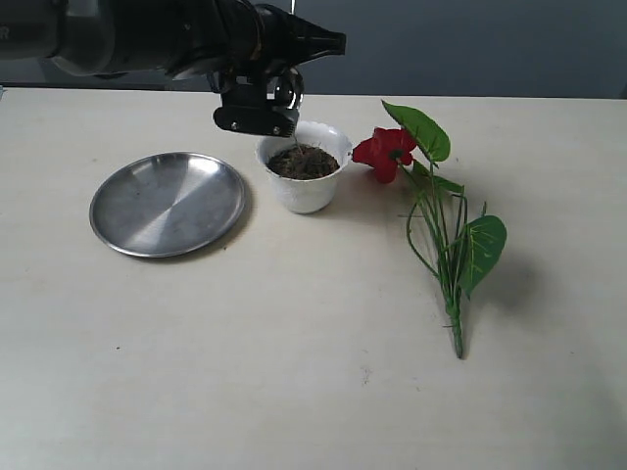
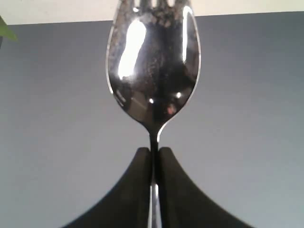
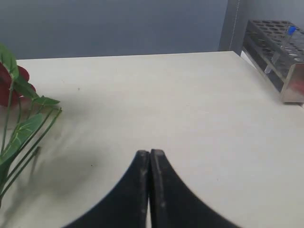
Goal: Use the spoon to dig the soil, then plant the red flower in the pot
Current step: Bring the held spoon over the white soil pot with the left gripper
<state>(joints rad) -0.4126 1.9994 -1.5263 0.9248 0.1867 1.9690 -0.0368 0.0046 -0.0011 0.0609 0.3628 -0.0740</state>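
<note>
1. Holding the spoon [image 2: 152,61] by its neck, the left gripper [image 2: 152,153] has its fingers pressed tight on the thin handle. The shiny bowl, notched at its tip, points down toward the pot's soil.
2. We see the left arm [image 1: 147,34] raised above the table [image 1: 294,372] near its far edge, over the pot. In the exterior view we can make out the spoon itself.
3. We find the pot [image 1: 304,191] standing near the far edge, about midway along it. The soil [image 1: 304,162] fills it to just under the scalloped rim, and we see no clear hole.
4. We notice fine specks on the spoon's bowl that may be earth. We judge the digging as at most begun, and cannot tell more.
5. We see the red flower [image 1: 387,154] lying flat between the pot and the table's right edge. Its bloom is just beside the rim and its stem runs toward the near edge, so it is not planted.
6. We see the right gripper [image 3: 150,154] closed on nothing, low over bare tabletop beside the flower's leaves.
7. We see no soil on the steel plate [image 1: 167,203], which sits between the pot and the left edge.
8. We judge that opening a hole, lifting the flower and setting its stem in the pot are all left to do.
</note>
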